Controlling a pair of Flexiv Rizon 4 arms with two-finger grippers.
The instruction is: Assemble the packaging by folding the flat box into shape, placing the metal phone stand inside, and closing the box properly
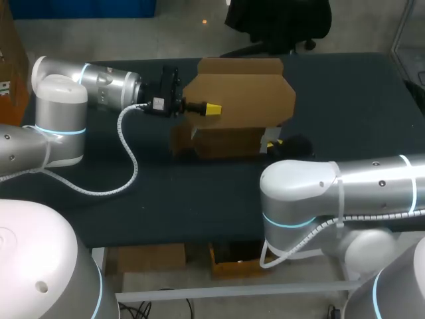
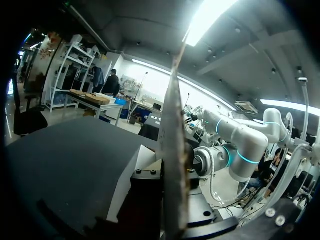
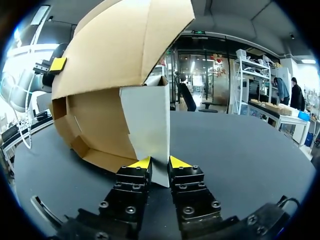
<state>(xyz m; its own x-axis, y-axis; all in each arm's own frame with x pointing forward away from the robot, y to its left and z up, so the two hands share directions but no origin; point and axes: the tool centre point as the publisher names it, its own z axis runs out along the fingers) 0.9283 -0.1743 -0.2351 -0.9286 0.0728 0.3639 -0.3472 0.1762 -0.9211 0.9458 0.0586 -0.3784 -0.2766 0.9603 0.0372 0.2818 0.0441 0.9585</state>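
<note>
The brown cardboard box [image 1: 229,141] stands half-folded at the middle of the dark table, with its big lid flap [image 1: 242,100] raised over it. My left gripper [image 1: 212,108] comes in from the left and is shut on that lid flap; the left wrist view shows the flap's edge [image 2: 175,150] straight ahead, the fingers hidden. At the box's right end, my right gripper [image 3: 160,162] is part open around the white side flap [image 3: 147,125], one yellow tip on each face. The open brown inside [image 3: 95,130] shows beside it. I see no phone stand.
The dark table [image 1: 345,119] stretches to the right of and in front of the box. My left arm's white cable [image 1: 129,149] loops over the table's left part. My right arm's elbow [image 1: 302,193] hangs over the front edge.
</note>
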